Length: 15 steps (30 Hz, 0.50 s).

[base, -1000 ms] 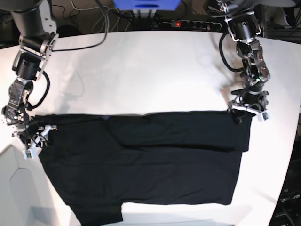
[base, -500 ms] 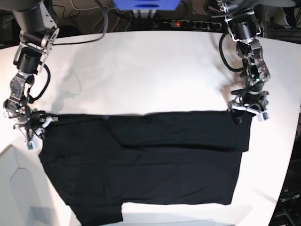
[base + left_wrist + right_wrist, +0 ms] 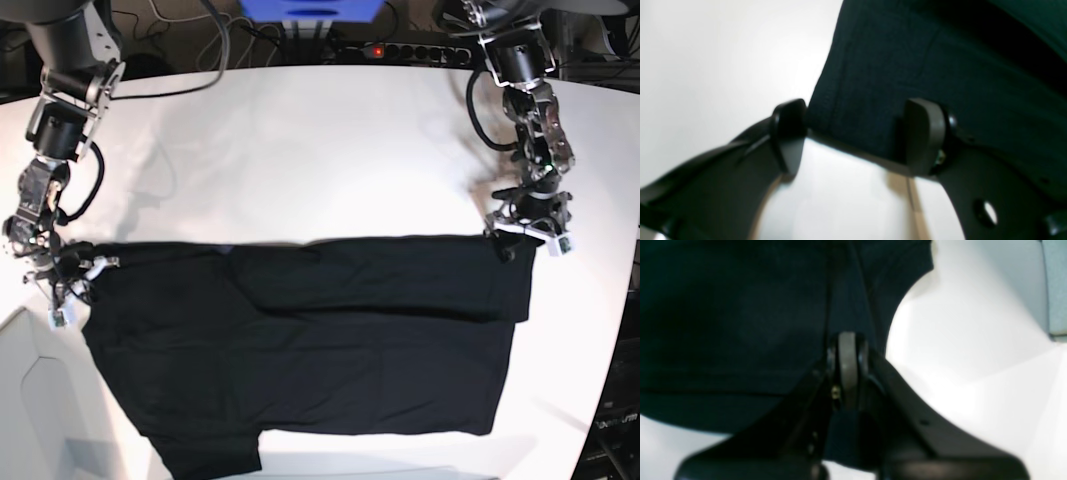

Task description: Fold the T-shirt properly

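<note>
**Two pincers at a shirt's corners**

The black T-shirt lies spread on the white counter. At 9 o'clock the right pincer is shut tight on nothing above its edge; at 3 o'clock the left pincer gapes wide astride the far corner.

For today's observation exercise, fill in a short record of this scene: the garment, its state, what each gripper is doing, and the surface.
garment: black T-shirt, print not visible
state: lying flat on the table, top edge folded over in a band
left gripper: open, fingers either side of a shirt edge
right gripper: shut and empty above the shirt's fabric
surface: white table
background: power strip and cables beyond the far edge
</note>
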Available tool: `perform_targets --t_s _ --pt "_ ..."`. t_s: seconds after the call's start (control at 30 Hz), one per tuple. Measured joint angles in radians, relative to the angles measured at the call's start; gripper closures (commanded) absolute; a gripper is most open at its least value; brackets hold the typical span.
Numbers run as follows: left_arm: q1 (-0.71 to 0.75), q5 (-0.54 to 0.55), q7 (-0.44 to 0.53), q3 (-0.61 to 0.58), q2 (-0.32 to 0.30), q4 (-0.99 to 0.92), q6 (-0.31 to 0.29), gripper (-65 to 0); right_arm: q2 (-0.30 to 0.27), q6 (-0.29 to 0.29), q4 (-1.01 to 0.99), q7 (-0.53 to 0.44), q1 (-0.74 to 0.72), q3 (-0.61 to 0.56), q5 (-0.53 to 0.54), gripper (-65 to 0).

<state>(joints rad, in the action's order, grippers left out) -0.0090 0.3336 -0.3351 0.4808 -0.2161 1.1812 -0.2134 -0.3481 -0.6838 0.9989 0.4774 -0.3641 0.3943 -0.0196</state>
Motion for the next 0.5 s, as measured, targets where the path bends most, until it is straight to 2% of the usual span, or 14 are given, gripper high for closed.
perform_targets --t_s 0.13,0.2,0.43,0.5 --pt "0.0 0.0 0.0 0.0 0.0 0.0 0.0 -43.5 -0.006 0.04 -0.037 -0.004 -0.026 0.0 0.0 -20.9" --pt "0.0 0.0 0.0 0.0 0.0 0.0 0.0 -43.5 -0.006 0.044 -0.054 -0.005 -0.028 0.0 0.0 -25.7" --pt "0.0 0.0 0.0 0.0 0.0 0.0 0.0 -43.5 -0.004 0.046 -0.062 -0.038 -0.02 -0.003 0.0 -26.4" --pt "0.0 0.0 0.0 0.0 0.0 0.0 0.0 -43.5 -0.003 0.045 -0.063 -0.037 -0.02 -0.003 0.0 -24.1"
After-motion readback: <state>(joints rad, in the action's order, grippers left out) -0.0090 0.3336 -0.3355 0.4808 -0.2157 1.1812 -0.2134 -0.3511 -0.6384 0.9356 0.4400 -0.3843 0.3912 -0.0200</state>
